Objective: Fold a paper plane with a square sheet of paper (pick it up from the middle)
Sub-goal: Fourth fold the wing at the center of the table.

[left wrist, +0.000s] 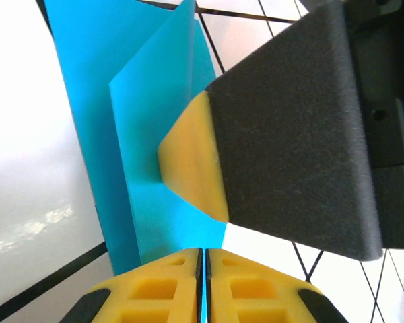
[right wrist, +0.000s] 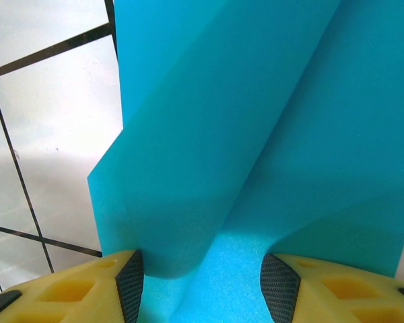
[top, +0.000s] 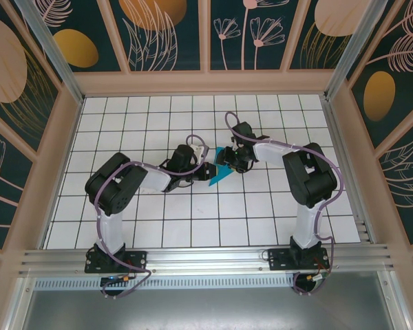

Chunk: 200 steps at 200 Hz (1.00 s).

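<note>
Gridded white counter: creased teal paper at its centre, between the two arms. Right tool: released, fingers apart astride a raised fold. Left tool: clenched on the paper's edge, fingers nearly touching.

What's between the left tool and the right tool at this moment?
The teal sheet of paper, partly folded. The top view shows it bridging the left tool and right tool; the left wrist view shows the left tool pinched on it.
</note>
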Available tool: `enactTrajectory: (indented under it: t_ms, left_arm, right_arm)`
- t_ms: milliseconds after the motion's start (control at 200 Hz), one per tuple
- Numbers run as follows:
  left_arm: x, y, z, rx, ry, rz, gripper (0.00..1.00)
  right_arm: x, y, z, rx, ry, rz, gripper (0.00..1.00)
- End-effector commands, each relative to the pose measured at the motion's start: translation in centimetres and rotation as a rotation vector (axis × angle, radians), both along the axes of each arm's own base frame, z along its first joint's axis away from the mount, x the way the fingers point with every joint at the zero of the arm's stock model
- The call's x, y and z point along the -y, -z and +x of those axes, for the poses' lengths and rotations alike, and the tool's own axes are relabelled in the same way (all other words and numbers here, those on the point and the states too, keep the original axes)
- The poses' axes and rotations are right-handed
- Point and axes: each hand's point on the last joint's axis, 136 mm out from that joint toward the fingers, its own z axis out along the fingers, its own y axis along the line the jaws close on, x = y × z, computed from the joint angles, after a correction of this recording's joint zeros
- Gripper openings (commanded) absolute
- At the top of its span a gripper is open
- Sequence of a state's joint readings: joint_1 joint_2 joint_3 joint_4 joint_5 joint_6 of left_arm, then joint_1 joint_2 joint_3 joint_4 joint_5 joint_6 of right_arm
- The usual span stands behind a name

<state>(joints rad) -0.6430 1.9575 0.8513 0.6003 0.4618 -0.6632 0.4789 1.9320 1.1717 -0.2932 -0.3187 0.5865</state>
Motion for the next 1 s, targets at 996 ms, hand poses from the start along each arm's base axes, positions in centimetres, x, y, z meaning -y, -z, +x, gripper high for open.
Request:
enactTrajectory:
  t_ms: [996]
  left_arm:
    - [-0.4,1.7,0.5,-0.025,-0.015,0.064,0.11]
  right_arm:
    - [5.6,9.3,-4.1,-0.202,0.034,-0.337,0.48]
